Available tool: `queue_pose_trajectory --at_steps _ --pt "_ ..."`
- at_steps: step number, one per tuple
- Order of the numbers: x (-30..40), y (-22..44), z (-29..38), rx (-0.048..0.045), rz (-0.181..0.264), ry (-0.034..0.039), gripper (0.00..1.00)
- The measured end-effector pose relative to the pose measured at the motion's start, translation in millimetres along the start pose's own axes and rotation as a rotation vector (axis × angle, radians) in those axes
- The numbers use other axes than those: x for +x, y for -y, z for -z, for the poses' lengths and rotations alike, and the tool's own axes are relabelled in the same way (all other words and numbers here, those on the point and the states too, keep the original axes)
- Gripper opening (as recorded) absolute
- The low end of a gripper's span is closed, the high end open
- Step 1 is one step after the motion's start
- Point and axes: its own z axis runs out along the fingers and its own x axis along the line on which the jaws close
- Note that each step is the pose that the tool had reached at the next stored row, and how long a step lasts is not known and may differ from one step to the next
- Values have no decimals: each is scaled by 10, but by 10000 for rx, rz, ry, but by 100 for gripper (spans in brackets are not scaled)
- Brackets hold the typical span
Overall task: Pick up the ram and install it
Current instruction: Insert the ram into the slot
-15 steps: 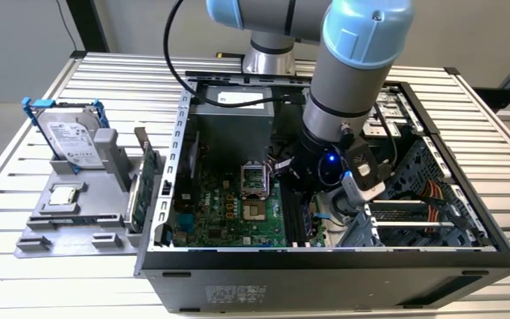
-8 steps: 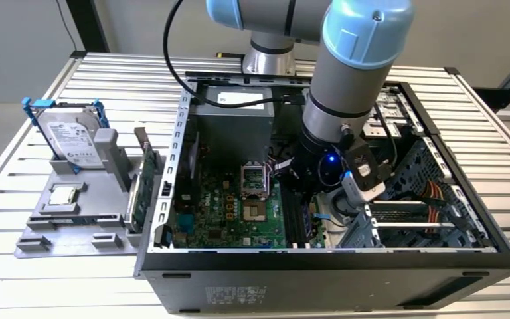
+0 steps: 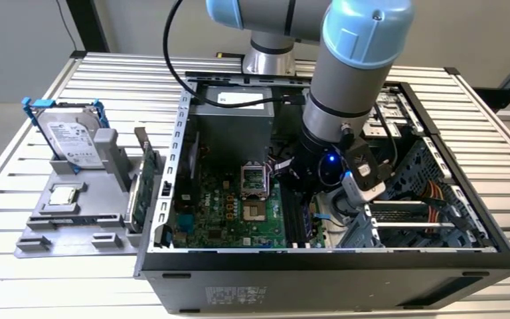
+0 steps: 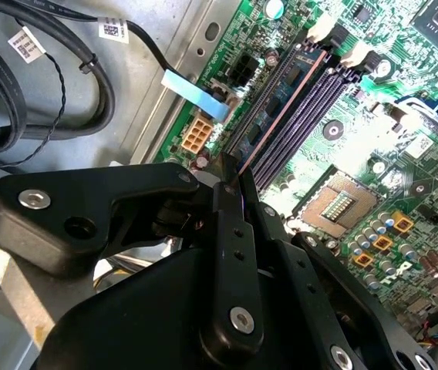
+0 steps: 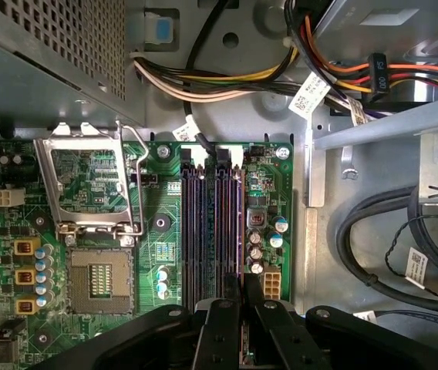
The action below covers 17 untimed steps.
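Note:
The ram [image 4: 281, 100] is a thin blue stick with dark chips, standing on edge along the black motherboard slot nearest the board's edge. In the first wrist view the ram [image 5: 240, 223] appears edge-on, a thin line over that slot. My gripper [image 4: 237, 179] is shut on the stick's middle, one black finger on each side. The same gripper [image 5: 244, 308] straddles the slot line in the first wrist view. In the exterior view the gripper [image 3: 304, 203] reaches down inside the open computer case [image 3: 326, 256], over the memory slots [image 3: 292, 222].
A silver hard drive in a blue frame [image 3: 69, 136] and a green card [image 3: 149, 176] stand on a grey holder at the exterior view's left. The open CPU socket [image 5: 96, 285] lies beside the slots. Black cables [image 5: 389, 247], a drive cage [image 3: 414, 212] and the power supply [image 3: 228, 116] crowd the case.

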Motion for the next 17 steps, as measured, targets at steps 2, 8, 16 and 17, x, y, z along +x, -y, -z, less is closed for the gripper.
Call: queue_pose_trajectory --at_steps 2,8,16,17 --pt "0 0 0 0 0 0 0" --pt "0 -2 1 0 0 0 0" --pt "11 -14 7 10 -12 -1 0" --pt "11 -14 8 10 -11 -1 0"
